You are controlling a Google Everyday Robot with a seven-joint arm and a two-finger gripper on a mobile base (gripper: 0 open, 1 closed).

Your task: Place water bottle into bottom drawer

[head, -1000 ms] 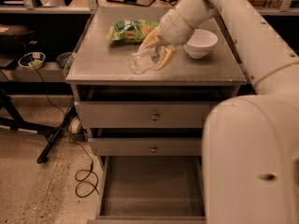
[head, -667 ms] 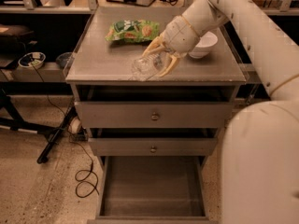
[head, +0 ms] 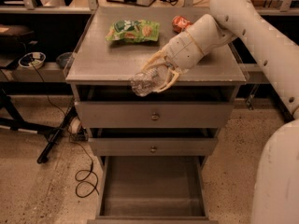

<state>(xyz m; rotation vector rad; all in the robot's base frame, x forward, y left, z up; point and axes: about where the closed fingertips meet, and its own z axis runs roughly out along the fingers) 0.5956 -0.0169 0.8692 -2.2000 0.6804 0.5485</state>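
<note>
We are looking at the gripper (head: pixel 153 77) right at the front edge of the cabinet top (head: pixel 100 62), and its two pale fingers (head: pixel 169 80) are clamping around the water bottle (head: pixel 141 82), one above it and one below. The bottle is lying on its side in that grasp, its clear ribbed body pointing toward the left and jutting out past the front lip of the cabinet, so it is hanging over the drawer fronts rather than over the top.

The arm (head: pixel 243 27) is reaching in from the right, crossing the back right part of the cabinet top. Just behind its wrist we are seeing a red can (head: pixel 179 22), and further left a green snack bag (head: pixel 132 31) is lying flat near the back.

Below the bottle, the top drawer (head: pixel 154 117) and the middle drawer (head: pixel 153 149), each with a round knob, are sitting closed or nearly so. The bottom drawer (head: pixel 152 185) is standing pulled out wide, showing its flat grey floor well beneath the bottle. A dark cable (head: pixel 86 181) is looping on the floor to the left.
</note>
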